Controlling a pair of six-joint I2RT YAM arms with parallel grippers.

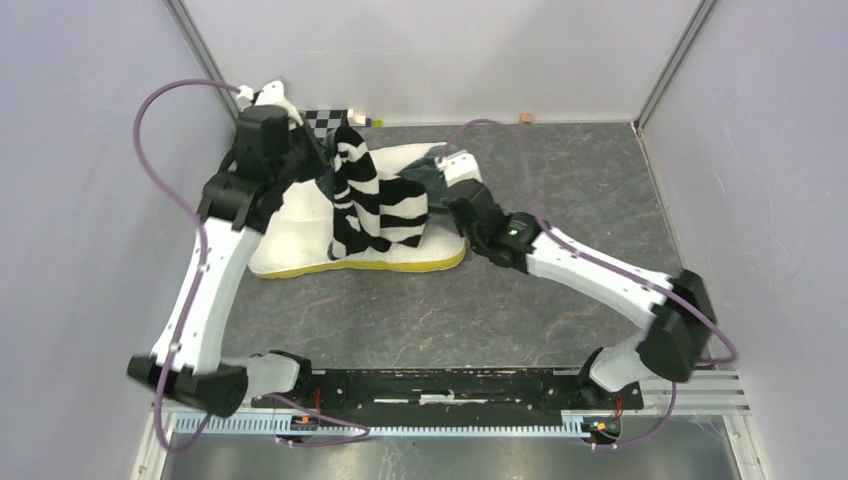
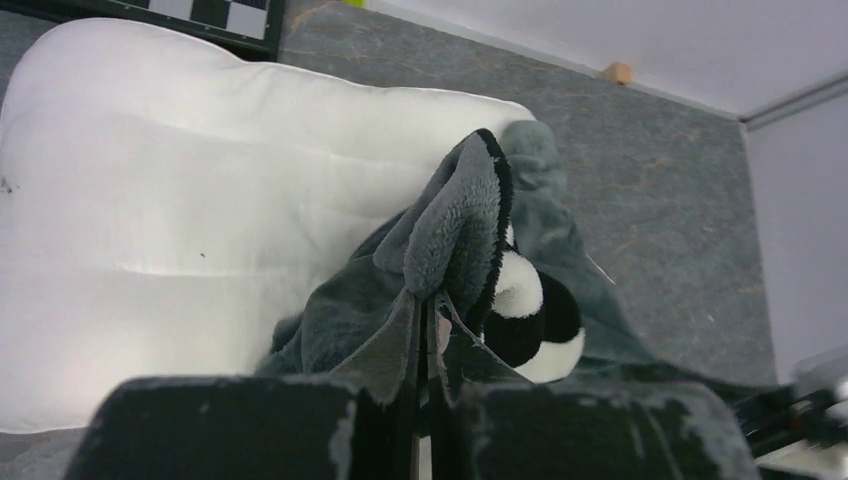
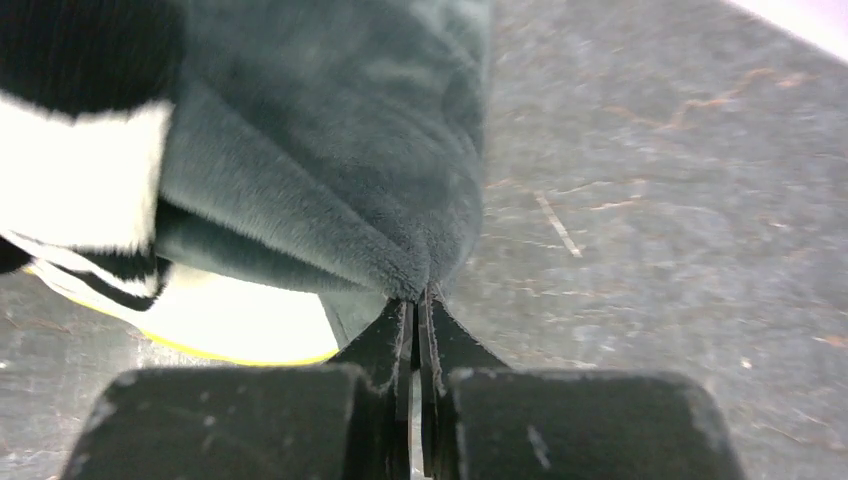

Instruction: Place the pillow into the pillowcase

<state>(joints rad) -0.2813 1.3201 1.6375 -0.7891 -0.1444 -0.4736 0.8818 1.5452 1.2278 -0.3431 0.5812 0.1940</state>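
Note:
The cream-white pillow [image 1: 300, 235] with its yellow band lies flat on the grey table at the middle left. Draped over it is the zebra-striped pillowcase [image 1: 385, 200], one end pulled up. My left gripper [image 1: 335, 140] holds that raised end. In the left wrist view the jaws [image 2: 430, 320] are shut on the grey plush fabric [image 2: 460, 210], above the pillow [image 2: 180, 200]. My right gripper [image 1: 445, 170] sits at the pillowcase's right edge. In the right wrist view it [image 3: 420, 300] is shut on a fold of the grey plush [image 3: 330, 150], with the pillow's corner [image 3: 240, 320] below it.
A checkerboard [image 1: 328, 120] lies at the back behind the pillow. A small wooden block [image 1: 525, 118] rests against the back wall. Pale walls with metal corner posts enclose the table on three sides. The arms' mounting rail [image 1: 460, 385] runs along the near edge.

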